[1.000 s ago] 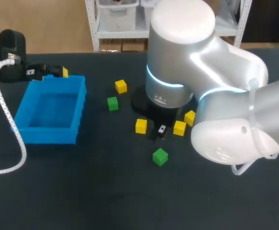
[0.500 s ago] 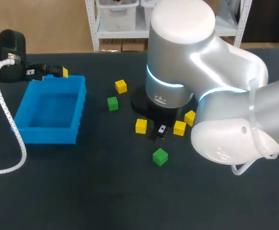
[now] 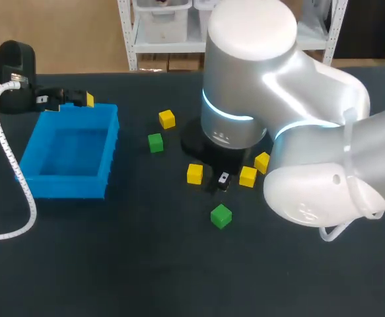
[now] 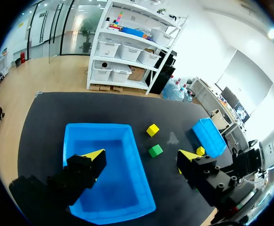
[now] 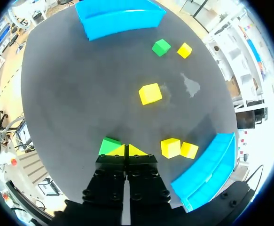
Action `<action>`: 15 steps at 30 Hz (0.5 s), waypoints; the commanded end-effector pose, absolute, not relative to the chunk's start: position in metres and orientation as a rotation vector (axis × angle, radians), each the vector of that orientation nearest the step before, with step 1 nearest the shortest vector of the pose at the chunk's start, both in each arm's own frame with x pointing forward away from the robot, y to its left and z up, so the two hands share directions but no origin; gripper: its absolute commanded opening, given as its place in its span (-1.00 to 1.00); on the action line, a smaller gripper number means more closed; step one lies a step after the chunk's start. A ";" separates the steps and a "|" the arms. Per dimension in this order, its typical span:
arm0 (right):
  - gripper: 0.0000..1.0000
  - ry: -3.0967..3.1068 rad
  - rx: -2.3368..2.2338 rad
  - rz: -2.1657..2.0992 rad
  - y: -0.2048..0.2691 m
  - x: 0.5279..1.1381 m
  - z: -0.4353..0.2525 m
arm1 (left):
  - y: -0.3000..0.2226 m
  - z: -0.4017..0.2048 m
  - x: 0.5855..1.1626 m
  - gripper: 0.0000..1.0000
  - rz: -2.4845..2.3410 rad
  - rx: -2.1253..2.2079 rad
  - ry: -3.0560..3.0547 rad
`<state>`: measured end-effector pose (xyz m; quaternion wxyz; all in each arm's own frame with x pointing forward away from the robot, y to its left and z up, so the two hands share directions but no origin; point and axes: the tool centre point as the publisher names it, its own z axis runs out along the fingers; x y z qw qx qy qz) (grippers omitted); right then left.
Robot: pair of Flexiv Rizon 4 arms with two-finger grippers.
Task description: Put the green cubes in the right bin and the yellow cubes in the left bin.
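Observation:
The left blue bin (image 3: 70, 158) holds nothing; my left gripper (image 3: 76, 100) hovers at its far rim, open, and in the left wrist view this gripper (image 4: 141, 157) straddles the bin's right wall. My right gripper (image 3: 222, 179) hangs shut and holds nothing among the cubes. A green cube (image 5: 109, 145) lies just beside its tips (image 5: 126, 150). A yellow cube (image 5: 150, 93) lies ahead of them, and two yellow cubes (image 5: 170, 147) lie on the other side. Farther off are a green cube (image 3: 155, 142) and a yellow cube (image 3: 167, 119). The right blue bin (image 5: 205, 172) is hidden behind my right arm in the head view.
A white coiled cable (image 3: 10, 172) runs along the left bin's outer side. My right arm's bulky body (image 3: 278, 132) covers the far part of the table's right half in the head view.

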<state>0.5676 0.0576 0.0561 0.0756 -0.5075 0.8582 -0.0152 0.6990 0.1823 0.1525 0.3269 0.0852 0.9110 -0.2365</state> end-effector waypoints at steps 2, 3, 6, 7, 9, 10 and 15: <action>-1.00 2.570 -1.517 -0.047 0.056 0.566 0.056 | 0.185 0.151 0.699 1.00 -0.633 0.230 2.377; -1.00 2.570 -1.517 -0.047 0.056 0.566 0.056 | 0.185 0.151 0.699 1.00 -0.633 0.230 2.377; -1.00 2.570 -1.517 -0.047 0.056 0.566 0.056 | 0.185 0.151 0.699 1.00 -0.633 0.230 2.377; -1.00 2.570 -1.517 -0.047 0.056 0.566 0.056 | 0.185 0.151 0.699 1.00 -0.633 0.230 2.377; -1.00 2.570 -1.517 -0.047 0.056 0.566 0.056 | 0.185 0.151 0.699 1.00 -0.633 0.230 2.377; -1.00 2.570 -1.517 -0.047 0.056 0.566 0.056 | 0.185 0.151 0.699 1.00 -0.633 0.230 2.377; -1.00 2.570 -1.517 -0.047 0.056 0.566 0.056 | 0.185 0.151 0.699 1.00 -0.633 0.230 2.377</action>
